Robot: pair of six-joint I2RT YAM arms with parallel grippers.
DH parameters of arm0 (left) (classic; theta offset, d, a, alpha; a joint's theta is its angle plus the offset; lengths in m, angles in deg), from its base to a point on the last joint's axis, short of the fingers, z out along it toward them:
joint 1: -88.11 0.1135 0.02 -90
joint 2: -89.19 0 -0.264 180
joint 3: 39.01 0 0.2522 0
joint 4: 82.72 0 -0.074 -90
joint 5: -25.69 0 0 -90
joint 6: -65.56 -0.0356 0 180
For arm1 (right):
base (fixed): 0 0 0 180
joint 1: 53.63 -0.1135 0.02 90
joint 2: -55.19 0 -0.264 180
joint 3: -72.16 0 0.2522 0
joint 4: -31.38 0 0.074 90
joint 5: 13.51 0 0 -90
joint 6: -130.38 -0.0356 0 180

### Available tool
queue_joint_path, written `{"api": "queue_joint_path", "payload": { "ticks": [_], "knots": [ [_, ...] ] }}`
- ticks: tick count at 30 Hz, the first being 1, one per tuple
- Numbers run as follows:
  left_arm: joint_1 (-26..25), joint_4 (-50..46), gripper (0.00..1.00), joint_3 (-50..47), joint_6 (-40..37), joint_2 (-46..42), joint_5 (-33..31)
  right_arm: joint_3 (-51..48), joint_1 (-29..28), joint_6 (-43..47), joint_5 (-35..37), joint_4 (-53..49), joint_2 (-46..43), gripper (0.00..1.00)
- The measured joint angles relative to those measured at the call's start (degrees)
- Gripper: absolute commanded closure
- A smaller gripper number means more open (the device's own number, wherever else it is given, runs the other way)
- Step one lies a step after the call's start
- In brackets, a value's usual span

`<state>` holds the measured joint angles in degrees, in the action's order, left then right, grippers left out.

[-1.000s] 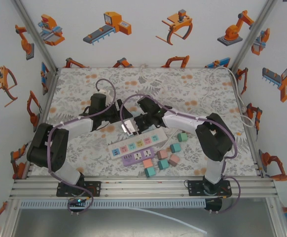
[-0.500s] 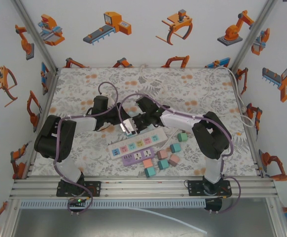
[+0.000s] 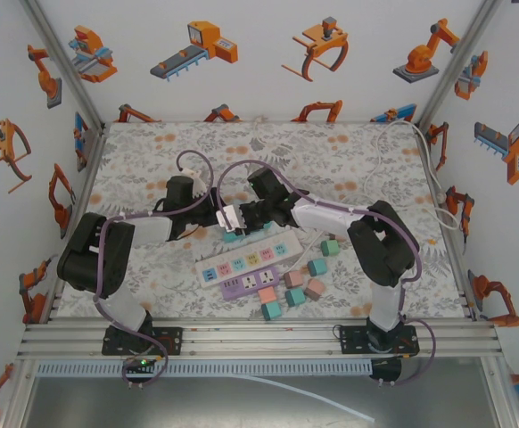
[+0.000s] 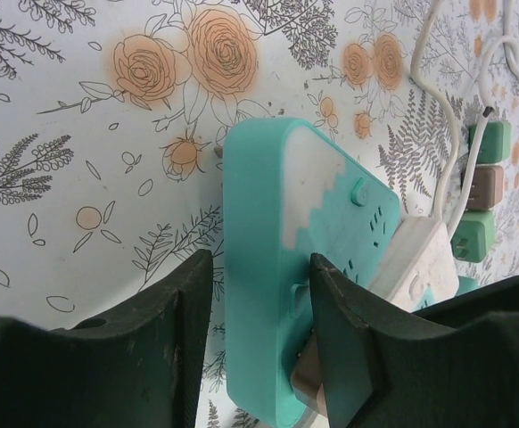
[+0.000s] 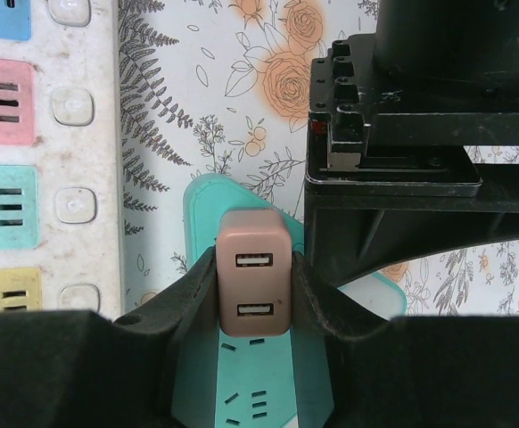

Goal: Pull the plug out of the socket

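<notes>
The socket is a teal power strip [image 4: 268,267] lying on the flowered cloth. My left gripper [image 4: 259,263] is closed over its end, one finger on its face and the other along its side. A brownish-pink plug [image 5: 253,285] with two USB ports sits in the teal strip [image 5: 259,392]. My right gripper [image 5: 253,299] is shut on it, a finger pressed to each flank. From above, the left gripper [image 3: 220,218] and right gripper [image 3: 243,217] meet nose to nose mid-table, with a bit of the teal strip [image 3: 233,235] showing below them.
A white power strip [image 3: 251,259] with coloured outlets lies just in front, and a purple one [image 3: 255,283] nearer still. Loose pink and teal adapters [image 3: 304,283] sit to their right. A white cable [image 3: 393,152] loops at the back right. Patterned walls enclose the table.
The left arm has come down to the teal strip and its jaws have narrowed around it. The right gripper stays shut on the plug, and both have shifted slightly toward the back.
</notes>
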<state>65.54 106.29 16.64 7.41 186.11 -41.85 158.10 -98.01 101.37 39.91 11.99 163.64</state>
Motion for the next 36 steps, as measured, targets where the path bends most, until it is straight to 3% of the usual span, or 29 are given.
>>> {"api": "queue_joint_path", "payload": {
  "ticks": [19,30,36],
  "knots": [
    [0.3,2.1,0.54,-1.1,-3.8,-0.7,-0.3,0.2,0.3,-7.2,0.6,0.7,0.0,0.83],
    [-0.7,0.9,0.54,1.4,-6.9,0.0,0.1,8.0,0.4,-9.0,5.6,-14.5,0.0,0.8],
    [0.1,-1.3,0.54,1.8,-9.2,0.7,-0.2,16.9,0.7,-10.5,6.2,-23.8,0.1,0.8]
  ]
}}
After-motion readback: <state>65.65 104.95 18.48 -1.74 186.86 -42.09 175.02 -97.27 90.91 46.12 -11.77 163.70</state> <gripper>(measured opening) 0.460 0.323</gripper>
